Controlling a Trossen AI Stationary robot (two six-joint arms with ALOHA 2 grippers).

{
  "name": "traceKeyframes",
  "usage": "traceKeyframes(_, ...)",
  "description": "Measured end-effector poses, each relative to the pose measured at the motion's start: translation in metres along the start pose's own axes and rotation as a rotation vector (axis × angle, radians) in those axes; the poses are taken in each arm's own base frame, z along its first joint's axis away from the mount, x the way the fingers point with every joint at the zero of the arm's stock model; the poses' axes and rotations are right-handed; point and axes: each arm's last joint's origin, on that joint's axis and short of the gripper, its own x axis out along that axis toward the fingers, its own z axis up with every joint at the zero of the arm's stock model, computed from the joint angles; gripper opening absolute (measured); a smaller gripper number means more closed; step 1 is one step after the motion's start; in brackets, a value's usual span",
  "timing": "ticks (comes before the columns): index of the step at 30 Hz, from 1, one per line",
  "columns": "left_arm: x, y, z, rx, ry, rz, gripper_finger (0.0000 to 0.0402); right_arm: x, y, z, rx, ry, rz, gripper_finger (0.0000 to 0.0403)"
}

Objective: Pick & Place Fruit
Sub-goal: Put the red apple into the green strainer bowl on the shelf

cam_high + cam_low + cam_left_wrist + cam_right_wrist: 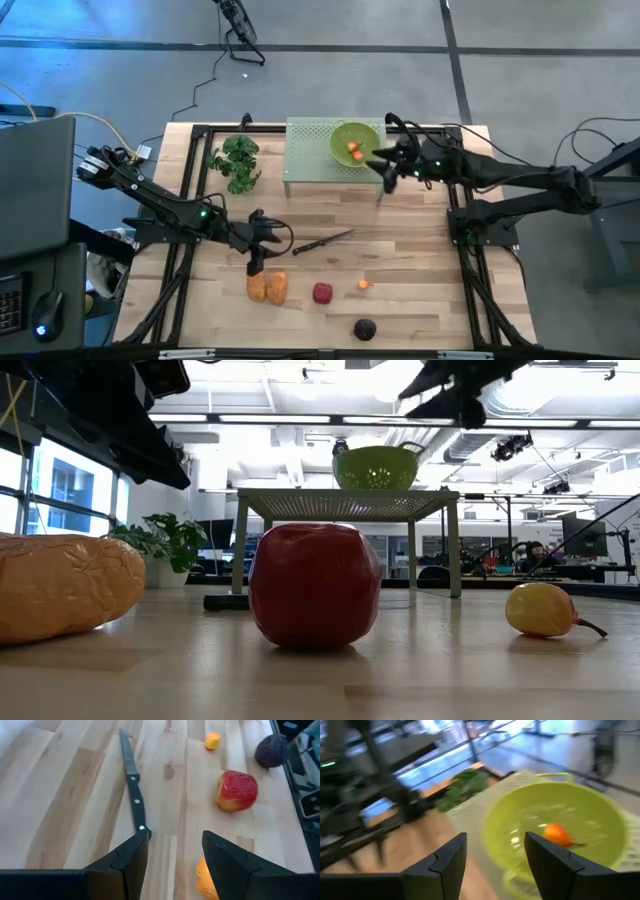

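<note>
Two orange oblong pieces (267, 288) lie side by side near the table's near edge; one shows in the left wrist view (205, 881) and one in the low view (60, 585). Right of them rest the red apple-like piece (322, 292) (236, 791), a tiny orange piece (363, 285) (543, 610) and the dark purple round one (365, 329). My left gripper (257, 262) (175, 850) is open just above and beyond the oblong pieces. My right gripper (390, 175) (495, 855) is open beside the green bowl (354, 143), which holds tiny orange-red fruit (557, 834).
The slim dark knife (322, 243) (134, 790) lies mid-table, close ahead of my left gripper. The bowl stands on a perforated green stand (310, 155) at the far edge. A leafy green bunch (236, 162) lies left of the stand. Bare wood lies between stand and fruit.
</note>
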Motion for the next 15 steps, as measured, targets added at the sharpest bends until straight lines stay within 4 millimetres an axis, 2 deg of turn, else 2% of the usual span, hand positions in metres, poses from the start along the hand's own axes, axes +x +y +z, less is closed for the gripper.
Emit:
traceKeyframes(9, -0.005, -0.005, 0.008, -0.007, 0.058, -0.052, 0.0184, -0.016, 0.024, -0.019, -0.075, 0.136, 0.126, 0.0192)
traceKeyframes(15, -0.015, -0.007, 0.013, -0.083, 0.189, -0.009, 0.0184, -0.018, 0.039, -0.036, -0.093, 0.227, 0.124, 0.0192)
